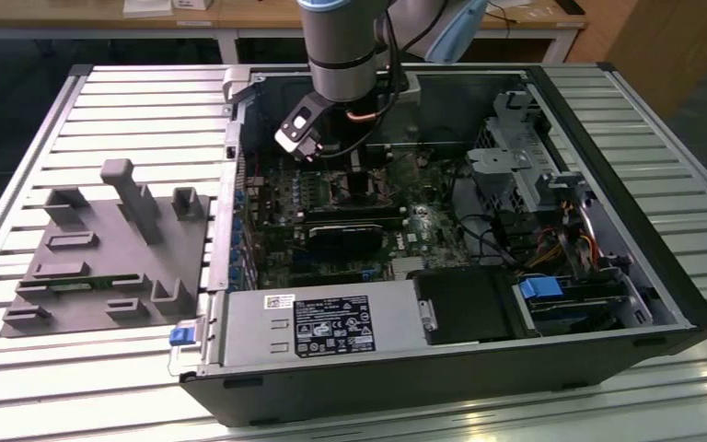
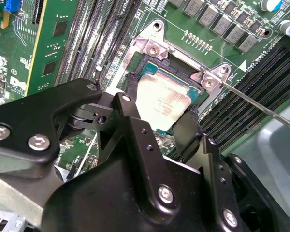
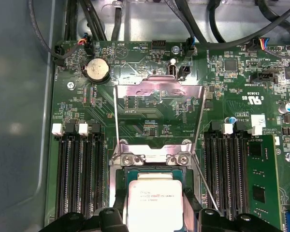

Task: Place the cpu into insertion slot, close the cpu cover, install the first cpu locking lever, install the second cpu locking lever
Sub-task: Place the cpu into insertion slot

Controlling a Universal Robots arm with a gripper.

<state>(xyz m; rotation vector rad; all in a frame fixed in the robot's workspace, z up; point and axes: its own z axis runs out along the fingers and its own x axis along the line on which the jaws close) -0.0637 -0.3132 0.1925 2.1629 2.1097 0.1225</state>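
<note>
- Worktop [image 1: 648,101]: slatted metal. It carries an open computer case [image 1: 452,387] and, on the exterior view's left, a grey fixture block [image 1: 108,249].
- Arm [image 1: 341,46]: reaches down into the case, over the motherboard [image 3: 87,111].
- Tool [image 2: 159,121]: its two black fingers bear on opposite edges of the cpu, so we judge it clamped on the chip.
- Cpu cover [image 3: 159,92]: a silvery frame, tilted up and open beyond the socket.
- Insertion slot [image 2: 157,60]: lies between the memory slots, its dark frame showing round the chip.
- Cpu [image 2: 162,99]: held level, right at the slot. We cannot tell whether it is fully seated.
- Locking levers [image 3: 117,116]: thin wires, both standing free and unlatched.
- Progress: we judge placement under way. The cover is not yet closed and neither lever is installed.
</note>
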